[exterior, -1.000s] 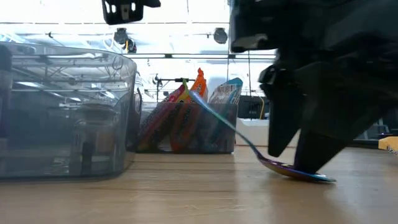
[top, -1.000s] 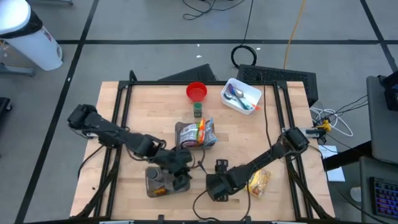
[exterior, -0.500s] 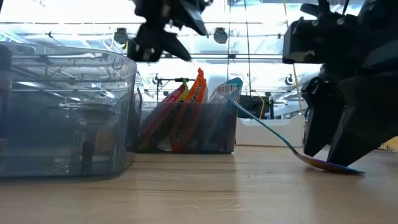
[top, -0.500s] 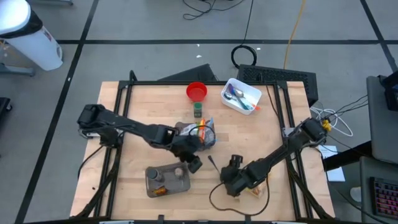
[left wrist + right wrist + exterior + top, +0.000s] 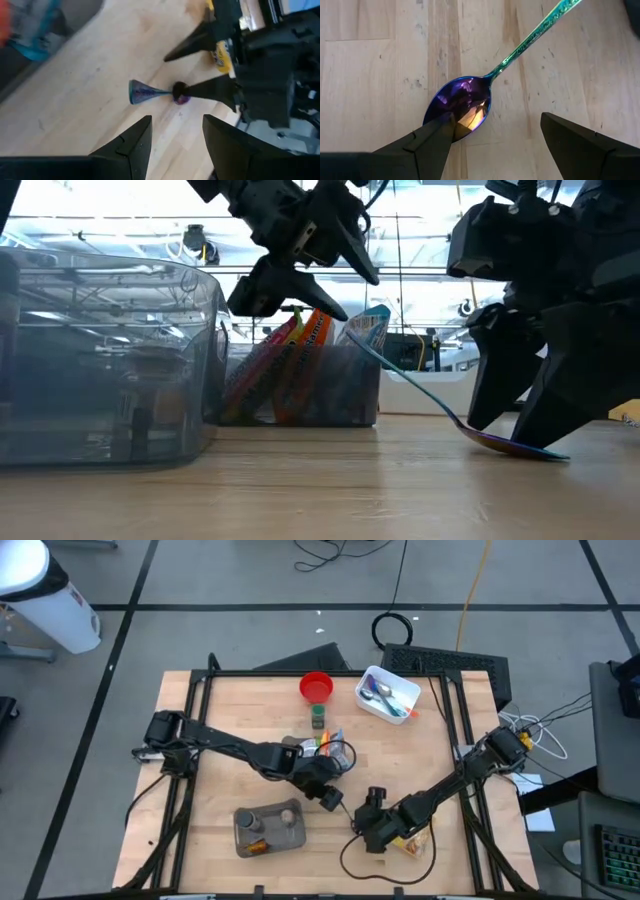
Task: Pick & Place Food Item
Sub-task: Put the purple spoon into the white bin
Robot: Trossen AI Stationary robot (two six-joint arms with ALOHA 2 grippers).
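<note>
Right gripper (image 5: 490, 142) stands wide open, holding nothing; the iridescent spoon (image 5: 462, 106) is tilted, bowl on the table (image 5: 220, 720) touching one fingertip, handle pointing up and away. Left gripper (image 5: 172, 132) hovers above the handle end, jaws parted, empty (snack packets (image 5: 300, 365) in a clear bin behind it). A yellow packet (image 5: 415, 837) lies just beside the right gripper.

No legible text, brand, number or sign in any view. Snack packets (image 5: 300, 365) in the clear bin (image 5: 300, 385) mid-worktop show colour print only, lettering unreadable. Yellow packet (image 5: 413, 837) at near right: markings too small to read.
</note>
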